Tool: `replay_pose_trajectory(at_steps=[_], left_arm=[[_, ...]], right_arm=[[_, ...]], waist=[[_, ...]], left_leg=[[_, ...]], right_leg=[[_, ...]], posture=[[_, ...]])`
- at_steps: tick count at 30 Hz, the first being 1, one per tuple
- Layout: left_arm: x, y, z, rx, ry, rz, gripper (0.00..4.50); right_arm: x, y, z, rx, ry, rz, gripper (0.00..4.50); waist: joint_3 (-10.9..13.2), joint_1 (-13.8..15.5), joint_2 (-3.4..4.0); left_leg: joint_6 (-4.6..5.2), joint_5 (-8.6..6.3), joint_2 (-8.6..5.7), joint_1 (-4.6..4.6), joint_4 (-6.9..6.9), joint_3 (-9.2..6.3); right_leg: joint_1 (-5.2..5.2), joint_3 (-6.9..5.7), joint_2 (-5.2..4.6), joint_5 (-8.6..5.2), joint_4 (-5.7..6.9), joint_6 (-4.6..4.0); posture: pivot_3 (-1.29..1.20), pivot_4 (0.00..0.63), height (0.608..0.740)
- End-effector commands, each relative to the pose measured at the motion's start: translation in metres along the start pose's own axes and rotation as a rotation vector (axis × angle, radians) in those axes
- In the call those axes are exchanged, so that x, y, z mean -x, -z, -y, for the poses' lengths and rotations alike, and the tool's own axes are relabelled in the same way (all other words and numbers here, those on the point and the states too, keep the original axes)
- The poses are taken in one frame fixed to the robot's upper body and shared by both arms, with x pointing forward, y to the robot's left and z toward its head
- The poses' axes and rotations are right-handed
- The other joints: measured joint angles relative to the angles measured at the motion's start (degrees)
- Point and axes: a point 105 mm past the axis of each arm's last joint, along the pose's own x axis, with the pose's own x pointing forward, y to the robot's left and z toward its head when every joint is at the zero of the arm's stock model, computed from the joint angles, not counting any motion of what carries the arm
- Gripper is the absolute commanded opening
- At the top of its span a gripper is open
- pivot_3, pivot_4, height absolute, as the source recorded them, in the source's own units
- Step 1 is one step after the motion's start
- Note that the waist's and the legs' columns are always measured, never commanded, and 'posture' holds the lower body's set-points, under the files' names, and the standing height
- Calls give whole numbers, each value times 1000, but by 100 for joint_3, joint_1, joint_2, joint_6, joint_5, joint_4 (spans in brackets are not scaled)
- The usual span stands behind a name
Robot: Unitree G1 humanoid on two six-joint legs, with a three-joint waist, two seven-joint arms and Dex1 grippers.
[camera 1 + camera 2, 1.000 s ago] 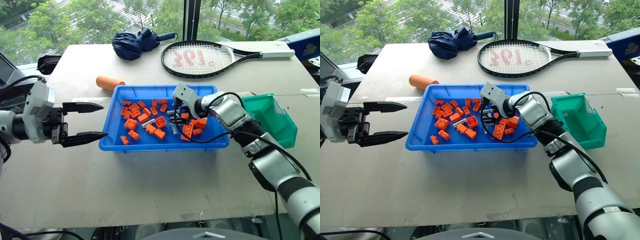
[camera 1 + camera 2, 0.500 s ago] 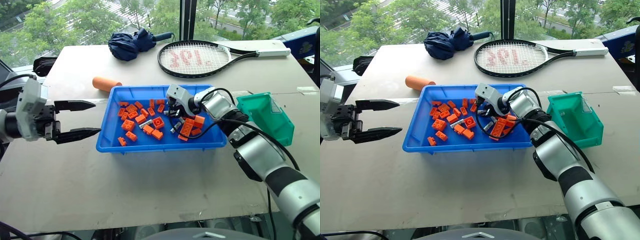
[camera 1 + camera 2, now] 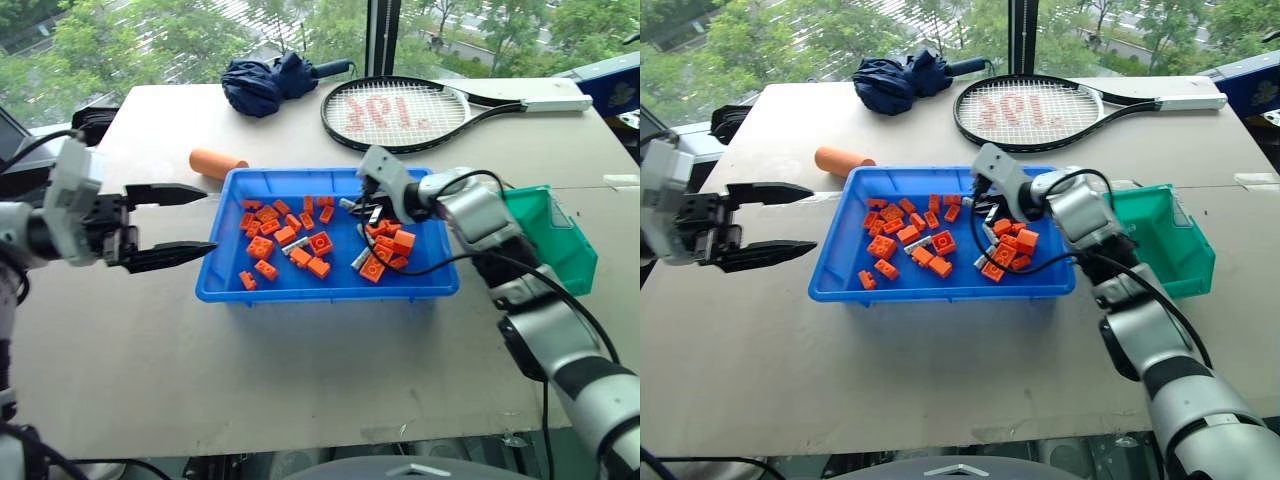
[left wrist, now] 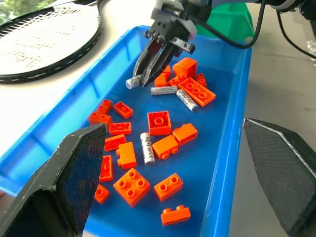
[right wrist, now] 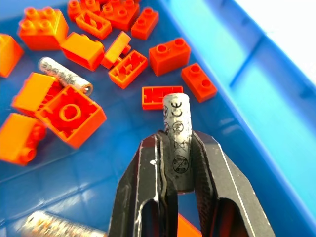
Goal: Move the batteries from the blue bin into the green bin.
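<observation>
The right hand (image 4: pixel 148 74) is clamped on one battery (image 5: pixel 176 133), gripped between its two black fingers (image 5: pixel 143 197) with the free end sticking out past the tips. In the left wrist view the hand and battery hang above the floor of the blue bin (image 3: pixel 330 290), clear of the pieces below.

Three more batteries lie loose on the bin floor among the orange bricks (image 3: pixel 262 247): one near the middle (image 4: pixel 147 148), and two close together just under the right hand (image 4: pixel 164 90) (image 4: pixel 186 99).

The green bin (image 3: pixel 555 235) stands on the surface (image 3: pixel 250 370) just beside the blue bin's right end. Its contents cannot be made out.

The left hand (image 3: pixel 165 225) hovers off the blue bin's left end, fingers spread wide, gripping nothing.

At the far side of the surface lie an orange cylinder (image 3: pixel 218 163), a folded navy umbrella (image 3: pixel 270 82) and a tennis racket (image 3: pixel 420 108).
</observation>
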Motion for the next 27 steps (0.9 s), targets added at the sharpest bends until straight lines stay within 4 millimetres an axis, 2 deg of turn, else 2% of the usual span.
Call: replay_pose_trajectory(at_steps=[1, 3, 6, 9, 12, 15, 17, 19, 20, 23, 24, 27], left_arm=[[-15, -21, 6, -66, 67, 49, 4500], [-29, -32, 9, -84, 117, 92, 4500], [-52, -48, 13, -115, 193, 161, 4500], [-64, -56, 16, -127, 243, 189, 4500], [-77, -58, 17, -142, 285, 194, 4500], [-83, -58, 17, -159, 315, 185, 4500], [-85, -58, 15, -169, 323, 176, 4500], [-85, -58, 13, -177, 326, 168, 4500], [-84, -58, 12, -179, 326, 161, 4500], [-79, -55, 8, -180, 309, 128, 4500], [-76, -53, 6, -176, 299, 118, 4500], [-62, -39, -2, -154, 234, 49, 4500]], right_arm=[[48, -28, 0, -10, 107, 107, 33], [86, -20, 9, -46, 224, 95, 33], [152, 7, 27, -109, 449, 15, 33], [192, 28, 33, -157, 582, -66, 33], [217, 59, 35, -223, 668, -153, 33], [223, 84, 34, -276, 697, -185, 33], [222, 94, 35, -288, 707, -186, 999], [222, 99, 36, -291, 715, -188, 1771], [223, 99, 36, -283, 726, -190, 2321], [221, 87, 40, -263, 756, -145, 3920], [217, 82, 39, -252, 741, -129, 4272], [174, 45, 23, -220, 576, -8, 4404]], waist=[[-1, -7, -2], [0, 2, 0], [0, 108, 0], [-1, 105, -1], [-1, 76, -2], [-1, 66, -3], [-1, 53, -2], [-1, 57, -1], [0, 68, -1], [0, 78, -1], [0, 80, -1], [0, 31, 2]], left_leg=[[1, 0, -3, 0, 0, 4], [2, 1, -4, 5, 2, 8], [7, 0, -7, 7, 5, 7], [17, -5, -9, 9, 15, 16], [27, -9, -2, 20, 16, 32], [29, -10, 12, 26, 20, 45], [29, -11, 18, 27, 31, 50], [29, -11, 22, 27, 42, 49], [30, -11, 22, 27, 44, 49], [29, -11, 23, 25, 54, 49], [29, -11, 23, 23, 57, 48], [24, -8, 26, 25, 57, 49]], right_leg=[[-1, 3, -1, 0, 2, 0], [1, 5, 1, 0, 4, 0], [7, -3, 13, -1, 7, 1], [15, -8, 23, -2, 7, 2], [16, 5, 34, -2, 11, 3], [17, 21, 53, -2, 18, 2], [16, 29, 61, -2, 29, 2], [15, 29, 67, -2, 34, 1], [16, 29, 67, -2, 35, 1], [16, 28, 69, -3, 37, 2], [16, 27, 70, -3, 36, 2], [16, 29, 72, -3, 37, 1]], posture=[[0, 150, 740], [0, 150, 740], [0, 150, 740], [0, 150, 740], [0, 150, 740], [0, 150, 740], [0, 150, 740], [0, 150, 740], [0, 150, 740], [0, 150, 740], [0, 150, 740], [0, 150, 740]])
